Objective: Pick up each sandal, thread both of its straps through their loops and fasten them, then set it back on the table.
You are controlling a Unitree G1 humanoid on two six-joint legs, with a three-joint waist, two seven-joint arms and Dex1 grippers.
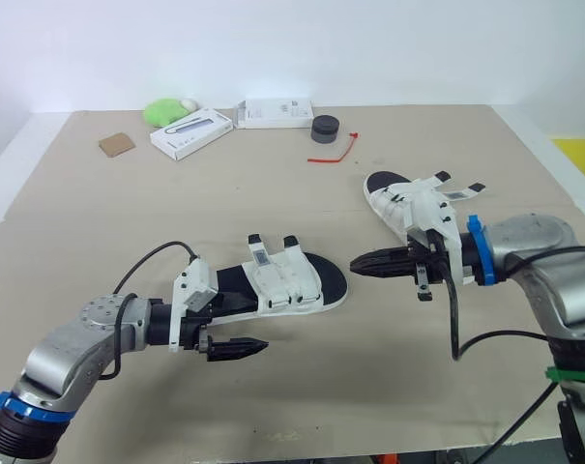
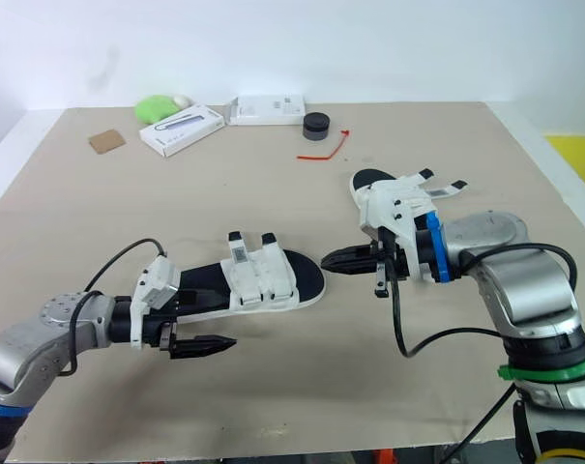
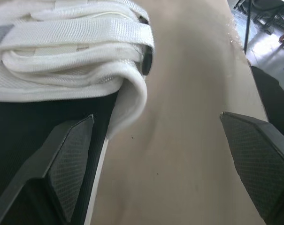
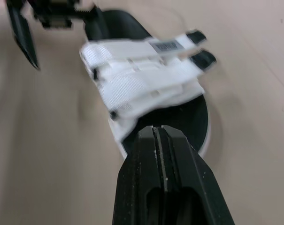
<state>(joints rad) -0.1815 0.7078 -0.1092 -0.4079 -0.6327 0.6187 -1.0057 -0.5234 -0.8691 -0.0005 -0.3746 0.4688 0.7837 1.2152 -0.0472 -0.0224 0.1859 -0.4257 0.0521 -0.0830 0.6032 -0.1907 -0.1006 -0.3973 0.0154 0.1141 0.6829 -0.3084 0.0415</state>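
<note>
Resting on the counter (image 1: 273, 184), both sandals lie flat: the near sandal (image 1: 282, 282) looks strapped and finished, the far sandal (image 1: 403, 198) probably likewise, though its loops are hard to read. The left claw (image 3: 157, 117) gapes empty at the near sandal's heel; the right claw (image 1: 360, 263), pinched closed, holds nothing.

The two eye views look down from above, well back from the near sandal (image 1: 284, 280). Each wrist view looks at that same sandal from close up, from opposite ends.

Sandal tag (image 4: 167, 46) print seemingly illegible
</note>
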